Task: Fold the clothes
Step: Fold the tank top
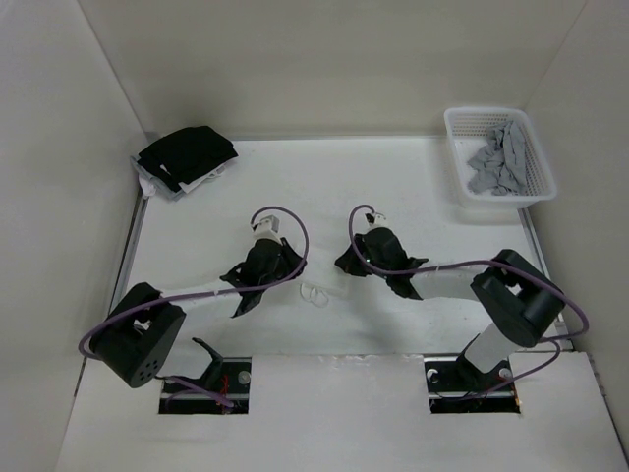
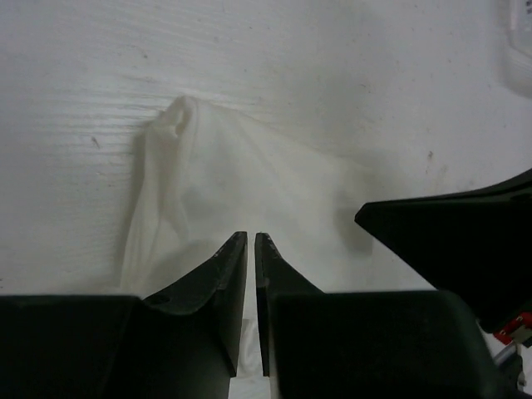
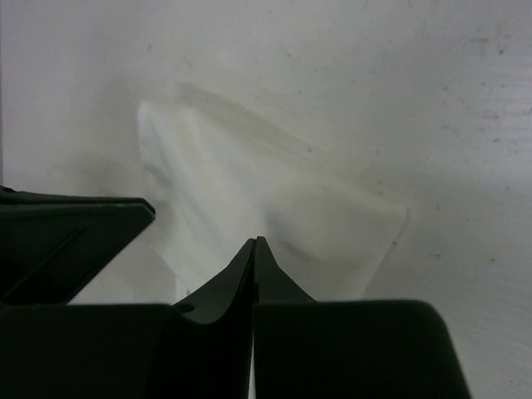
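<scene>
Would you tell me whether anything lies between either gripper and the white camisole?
Nothing visible does: the left gripper and right gripper are both shut and empty above the white camisole, its fabric lying beneath their tips.

Robotics lab test cell — plain white panels (image 1: 324, 59) box in a white desk (image 1: 413, 187), a cabled left arm (image 1: 142, 339) and right arm (image 1: 511, 295) bolted at its near edge.

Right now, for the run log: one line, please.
left gripper: shut, empty, above thin white fabric camisole | right gripper: shut, empty, above camisole
</scene>
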